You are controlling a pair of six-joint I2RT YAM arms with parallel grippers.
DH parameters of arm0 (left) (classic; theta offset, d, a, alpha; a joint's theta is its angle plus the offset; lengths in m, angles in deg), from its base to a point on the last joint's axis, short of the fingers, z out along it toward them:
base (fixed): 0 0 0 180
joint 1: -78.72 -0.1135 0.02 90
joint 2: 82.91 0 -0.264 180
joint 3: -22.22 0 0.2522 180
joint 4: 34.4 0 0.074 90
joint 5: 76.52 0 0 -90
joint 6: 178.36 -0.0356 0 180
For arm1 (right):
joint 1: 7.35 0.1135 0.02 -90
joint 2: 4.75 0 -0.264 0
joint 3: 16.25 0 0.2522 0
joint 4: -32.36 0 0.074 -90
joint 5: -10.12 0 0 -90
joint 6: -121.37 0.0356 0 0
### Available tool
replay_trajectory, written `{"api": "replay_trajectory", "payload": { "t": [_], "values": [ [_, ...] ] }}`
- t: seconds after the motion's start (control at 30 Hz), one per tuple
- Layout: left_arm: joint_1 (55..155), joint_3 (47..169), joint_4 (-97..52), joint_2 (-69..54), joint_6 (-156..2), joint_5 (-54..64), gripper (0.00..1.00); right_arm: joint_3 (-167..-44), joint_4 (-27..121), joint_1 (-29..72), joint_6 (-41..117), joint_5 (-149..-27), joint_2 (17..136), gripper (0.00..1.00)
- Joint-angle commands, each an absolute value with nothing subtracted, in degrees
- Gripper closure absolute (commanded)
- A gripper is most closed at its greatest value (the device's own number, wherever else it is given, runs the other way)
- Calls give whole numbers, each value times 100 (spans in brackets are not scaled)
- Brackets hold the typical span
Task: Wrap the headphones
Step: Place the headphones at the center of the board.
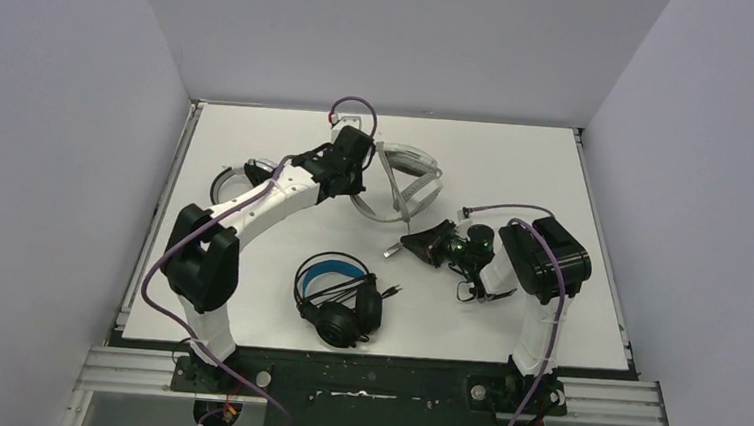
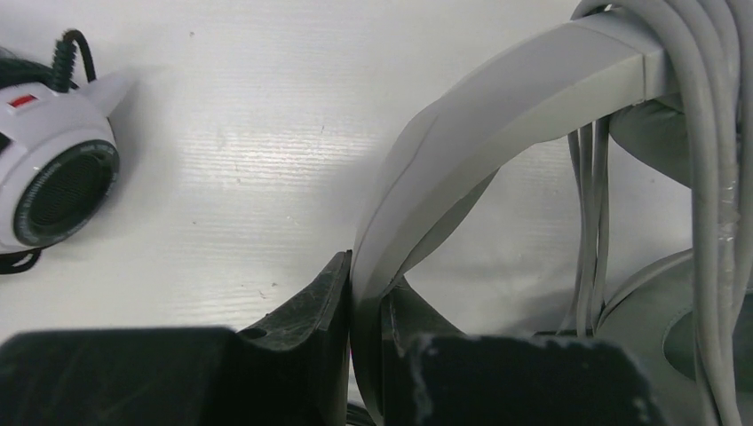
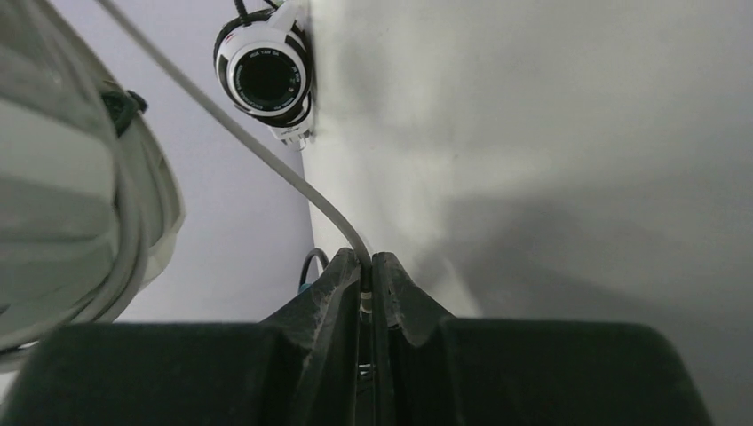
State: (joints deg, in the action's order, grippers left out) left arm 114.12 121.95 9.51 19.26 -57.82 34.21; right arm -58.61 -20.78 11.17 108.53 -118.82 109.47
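Observation:
My left gripper (image 1: 361, 164) is shut on the headband of the grey headset (image 1: 402, 183) at the back middle of the table. In the left wrist view the fingers (image 2: 366, 293) pinch the pale band (image 2: 497, 115), and several turns of pale cable (image 2: 710, 133) loop over it. My right gripper (image 1: 411, 243) is shut on the plug end of that pale cable (image 3: 266, 160), fingers closed (image 3: 367, 266). The black headset with the blue-lined band (image 1: 337, 295) lies near the front. The white headset with black ear-cup centres (image 1: 238, 175) lies left, partly hidden by my left arm.
The white table (image 1: 516, 173) is bounded by grey walls at the back and both sides. The white headset's black-centred cup shows in the left wrist view (image 2: 53, 177) and the right wrist view (image 3: 265, 75). The black headset's cable plug (image 1: 395, 290) lies beside it.

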Motion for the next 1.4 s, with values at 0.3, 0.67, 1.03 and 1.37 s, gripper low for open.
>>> {"api": "replay_trajectory", "payload": {
  "t": [0.3,0.67,1.03,1.37],
  "values": [
    [11468,12160,303,2545,-4699,3514,100,-5418,-2712,1204,10709,-11050,10831,100],
    [11344,11747,51,2911,-4940,3271,100,-5185,-2651,1418,10940,-11153,10552,100],
    [11350,11423,-255,3113,-5183,3376,100,-4988,-3737,1602,11597,-11129,10744,97],
    [11404,10939,-502,3023,-5235,3256,100,-5064,-2831,1740,11363,-10670,9883,86]
  ]
}}
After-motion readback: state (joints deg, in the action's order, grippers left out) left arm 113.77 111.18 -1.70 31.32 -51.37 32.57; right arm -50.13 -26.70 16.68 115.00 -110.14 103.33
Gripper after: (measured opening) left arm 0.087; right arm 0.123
